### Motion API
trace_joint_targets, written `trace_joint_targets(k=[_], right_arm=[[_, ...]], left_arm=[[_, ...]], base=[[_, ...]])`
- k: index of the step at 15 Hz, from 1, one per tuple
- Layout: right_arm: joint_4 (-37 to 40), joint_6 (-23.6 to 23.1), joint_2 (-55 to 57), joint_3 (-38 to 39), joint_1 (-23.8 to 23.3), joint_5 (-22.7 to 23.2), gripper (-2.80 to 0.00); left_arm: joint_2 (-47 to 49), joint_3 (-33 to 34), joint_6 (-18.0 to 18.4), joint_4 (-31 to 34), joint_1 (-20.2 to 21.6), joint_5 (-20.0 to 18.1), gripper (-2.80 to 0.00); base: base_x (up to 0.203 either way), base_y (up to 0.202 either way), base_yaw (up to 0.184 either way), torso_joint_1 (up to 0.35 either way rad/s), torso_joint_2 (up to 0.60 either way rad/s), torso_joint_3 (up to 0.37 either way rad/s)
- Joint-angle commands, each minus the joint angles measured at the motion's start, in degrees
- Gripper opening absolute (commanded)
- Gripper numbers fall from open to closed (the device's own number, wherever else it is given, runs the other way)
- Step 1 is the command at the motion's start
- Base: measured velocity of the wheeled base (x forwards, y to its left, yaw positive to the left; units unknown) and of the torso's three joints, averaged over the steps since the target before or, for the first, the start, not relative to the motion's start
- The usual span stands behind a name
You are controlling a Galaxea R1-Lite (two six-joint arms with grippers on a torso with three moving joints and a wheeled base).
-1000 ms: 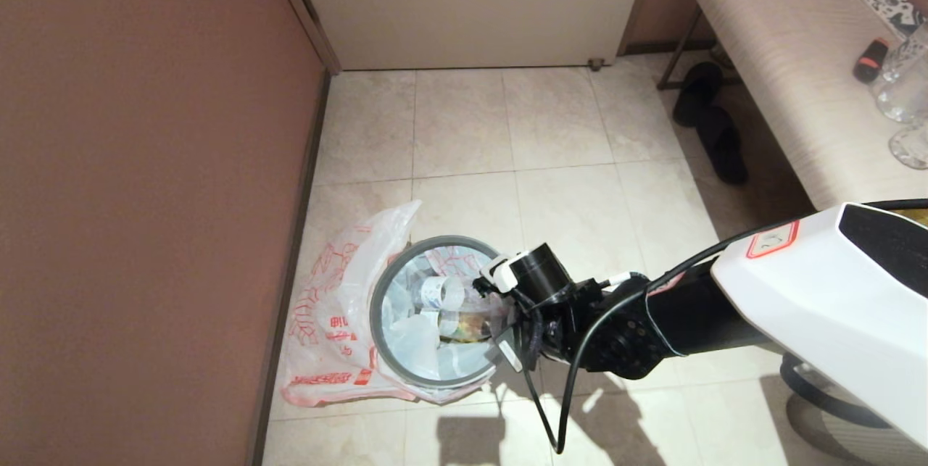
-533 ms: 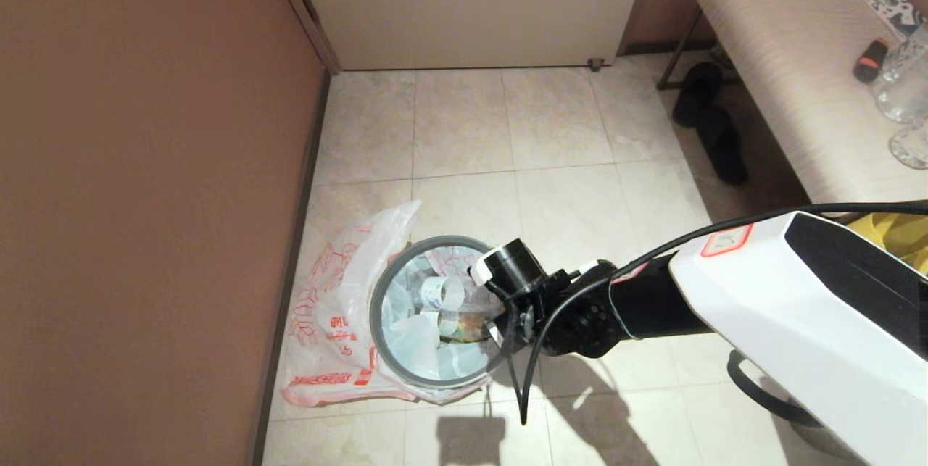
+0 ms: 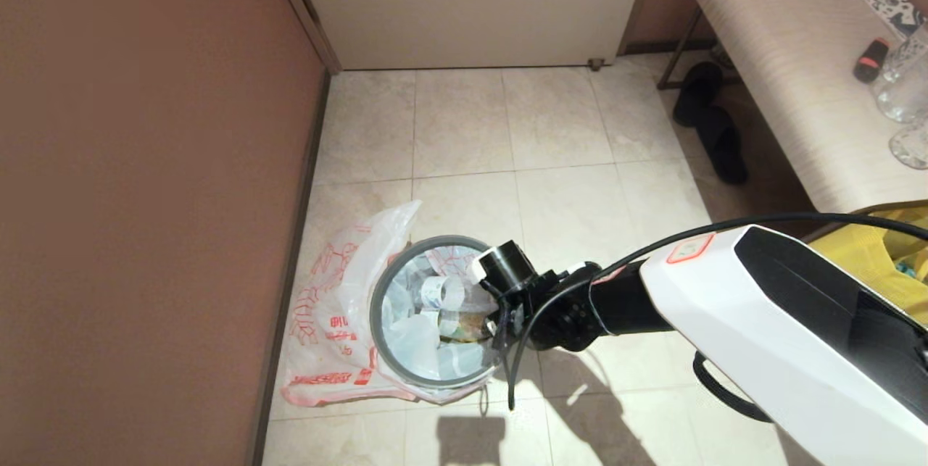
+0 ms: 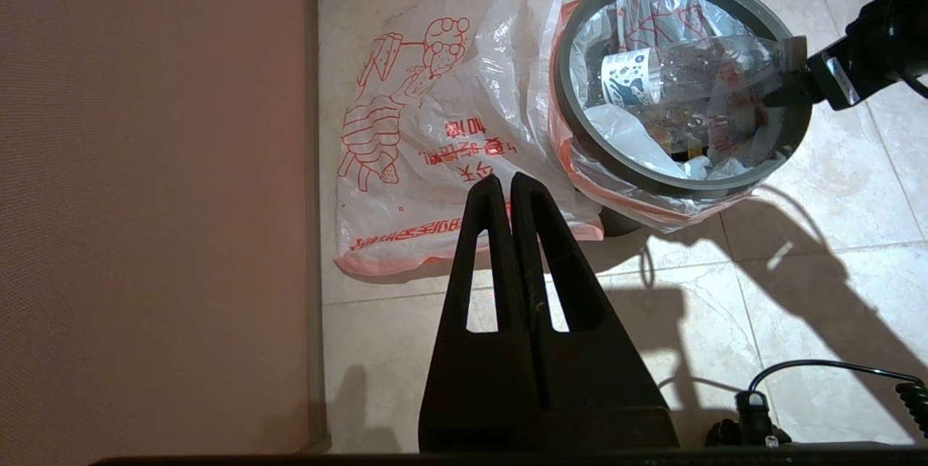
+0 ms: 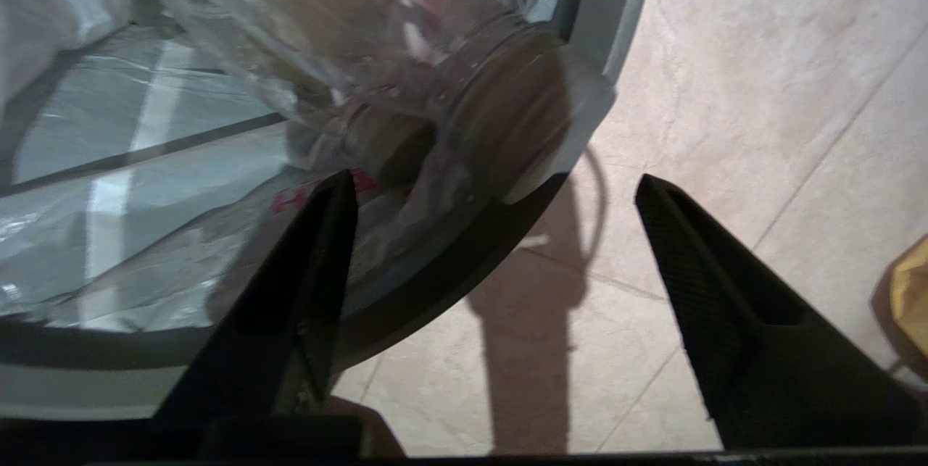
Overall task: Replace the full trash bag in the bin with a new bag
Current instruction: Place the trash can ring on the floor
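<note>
The full trash bag [image 3: 424, 339] is sitting inside the bin [image 3: 406, 370] on the floor tiles [image 3: 565, 125], with its loose overhang [image 3: 326, 314] lying beside the bin against the wall [image 3: 145, 161]. The right gripper [image 5: 493, 190] is hanging spread at the bin's grey rim [image 5: 594, 17], gripping nothing. The left gripper [image 4: 506, 187] is hanging pressed together, well apart.

A floor of pale beige tiles [image 3: 551, 132] with thin grout lines is being lit strongly from behind, and hard dark shadows are being thrown across the tiles just below the end effector. Well to its left, a plain reddish-brown wall [image 3: 138, 183] is being met by the floor. Far beyond it, a white door [image 3: 471, 2] is being shown closed. To its upper right, a cream upholstered bench [image 3: 790, 75] is being seen, with black slippers [image 3: 707, 118] lying beside its leg.
</note>
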Motion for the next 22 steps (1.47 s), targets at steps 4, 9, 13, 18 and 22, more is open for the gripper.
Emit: trace_joint_targets(k=[4, 9, 13, 18, 22], right_arm=[[-0.22, -0.42, 1.81, -1.05, -1.42, -0.37, -2.80], [0.39, -0.64, -1.26, -0.96, -0.40, -0.53, -2.80], [0.55, -0.84, -1.64, -1.23, 0.06, -1.07, -2.80], [2.38, -1.34, -4.19, -3.12, -0.14, -0.38, -2.80], [13.41, 3.98, -10.86, -3.15, 0.25, 1.83, -2.80]], left_arm=[[0.02, 0.01, -0.02, 0.00, 0.01, -0.02, -2.80], [0.02, 0.01, -0.02, 0.00, 0.01, -0.02, -2.80], [0.02, 0.01, -0.02, 0.00, 0.01, -0.02, -2.80], [0.02, 0.01, -0.02, 0.00, 0.01, -0.02, -2.80], [0.02, 0.01, -0.02, 0.00, 0.01, -0.02, -2.80]], base=[[0.000, 0.000, 0.000, 0.000, 0.00, 0.000], [0.000, 0.000, 0.000, 0.000, 0.00, 0.000], [0.000, 0.000, 0.000, 0.000, 0.00, 0.000], [0.000, 0.000, 0.000, 0.000, 0.00, 0.000], [0.000, 0.000, 0.000, 0.000, 0.00, 0.000]])
